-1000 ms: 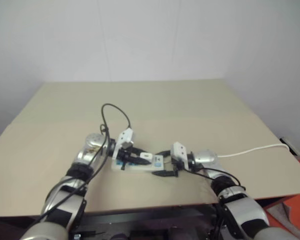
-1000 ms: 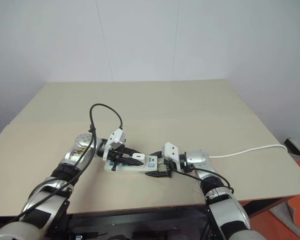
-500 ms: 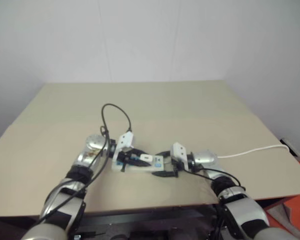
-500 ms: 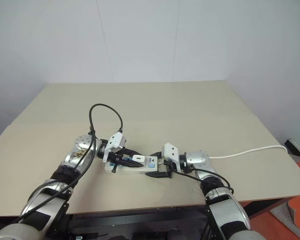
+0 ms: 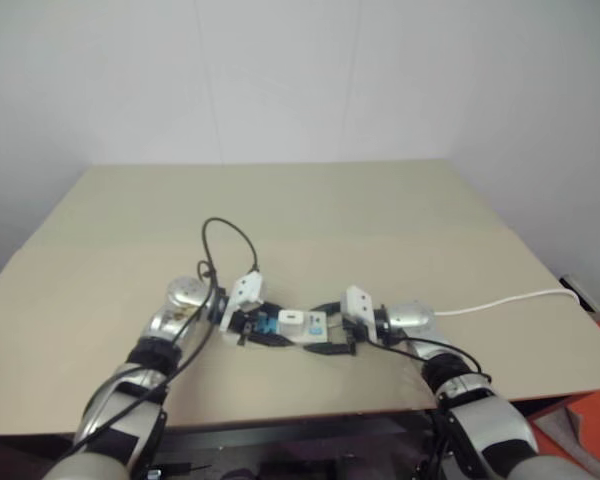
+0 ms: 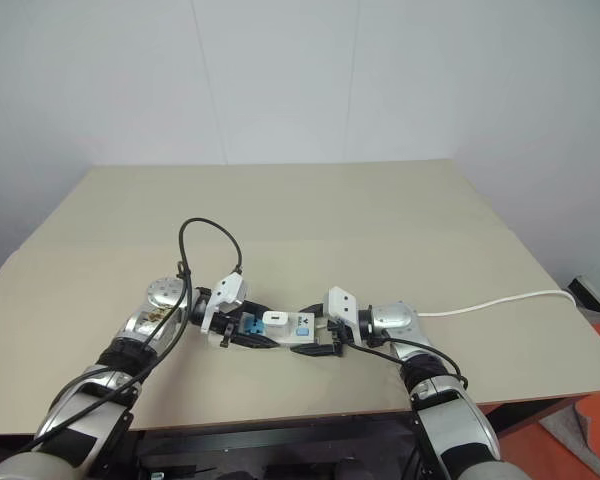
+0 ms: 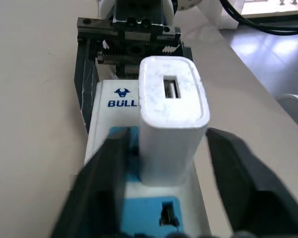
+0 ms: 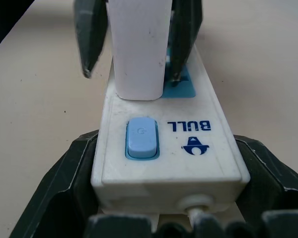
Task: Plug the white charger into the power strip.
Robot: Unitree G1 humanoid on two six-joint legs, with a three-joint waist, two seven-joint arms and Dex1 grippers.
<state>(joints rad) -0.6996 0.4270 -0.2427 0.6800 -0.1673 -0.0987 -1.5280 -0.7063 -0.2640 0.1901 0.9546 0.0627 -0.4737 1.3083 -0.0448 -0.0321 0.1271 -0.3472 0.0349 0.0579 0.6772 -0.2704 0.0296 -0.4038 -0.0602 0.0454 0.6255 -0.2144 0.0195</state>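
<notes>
Beige table [image 5: 310, 210] against white wall [image 5: 280, 70]

Readable marks — one brand name and two small signs, all on the power strip [image 8: 169, 148].

"BULL" stands in blue capitals on the strip's white top face, beside the blue switch [image 8: 140, 137], with a small blue bull's-head logo next to the word — the left wrist view shows the same logo above "BULL", its end hidden behind the white charger [image 7: 173, 121]. A faint power symbol is moulded into the switch.
</notes>
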